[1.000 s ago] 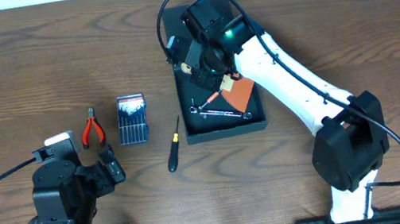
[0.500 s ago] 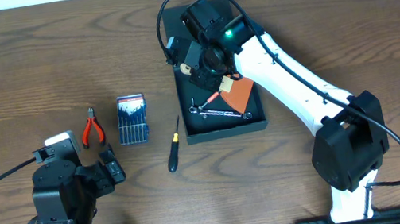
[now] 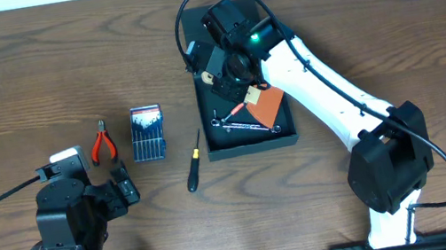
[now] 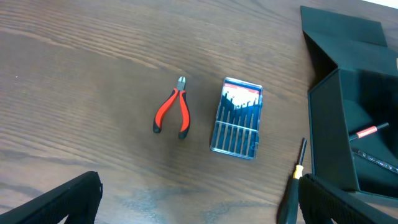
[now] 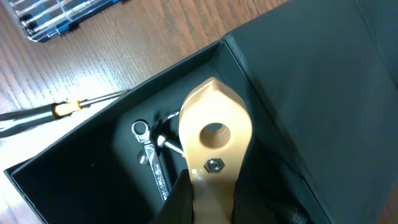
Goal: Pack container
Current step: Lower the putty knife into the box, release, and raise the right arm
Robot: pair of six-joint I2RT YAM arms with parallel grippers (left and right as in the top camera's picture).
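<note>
The dark teal container [image 3: 253, 145] stands open at the table's middle, with its lid flap folded back on the far side. My right gripper [image 3: 218, 74] hangs over its far-left corner, shut on a tan tool handle [image 5: 211, 140] with a hole and a nut; its end sticks out past the fingers [image 5: 180, 199]. Inside the container [image 5: 81, 168] lie a silver wrench [image 3: 245, 124] and a small red-handled tool [image 3: 236, 106]; the orange flat piece [image 3: 267, 105] is the blade of the tool in my right gripper. My left gripper [image 4: 199, 205] is open over bare wood at the near left, holding nothing.
Left of the container [image 4: 328, 134] lie a black screwdriver with a yellow collar [image 3: 194, 162], a blue-and-white bit case [image 3: 148, 132] and red-handled pliers [image 3: 101, 144]. The right arm's white link [image 3: 330, 90] slants over the container's right side.
</note>
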